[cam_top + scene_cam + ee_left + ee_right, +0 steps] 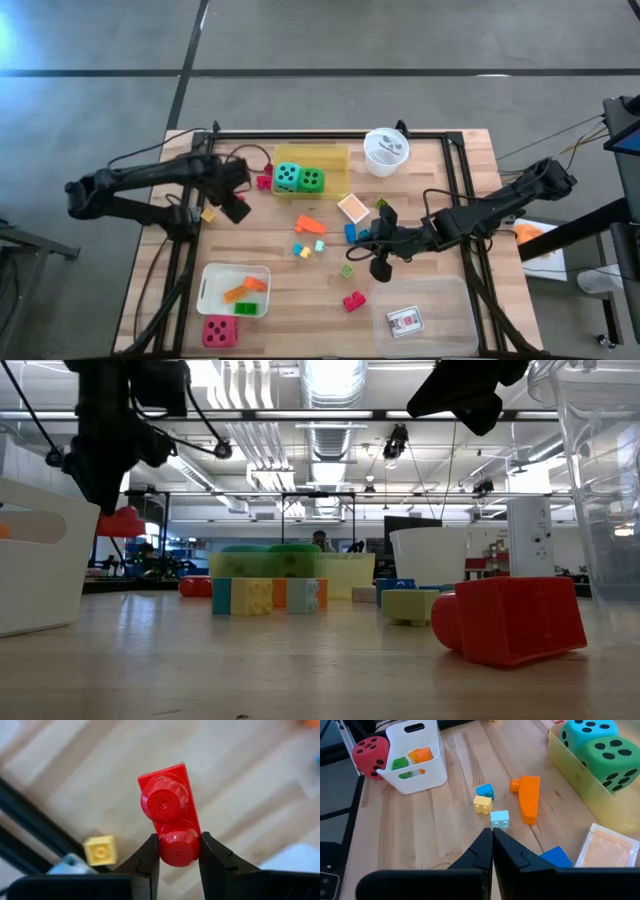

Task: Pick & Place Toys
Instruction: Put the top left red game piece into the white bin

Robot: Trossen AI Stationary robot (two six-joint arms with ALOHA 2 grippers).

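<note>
left hand (pixel 179 851) holds red block (pixel 169 812) by one end | right hand (pixel 492 845) closed, empty | block could tip, fall on table (pixel 300 285)

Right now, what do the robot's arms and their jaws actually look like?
Both arms are dark, nearly black, built of slim tube-like links with chunkier joints. Thin black cables loop beside the left arm and trail off the right arm. The left gripper and right gripper each end in two matte black jaws, wedge-shaped and tapering to narrow tips. No markings are visible.
</note>
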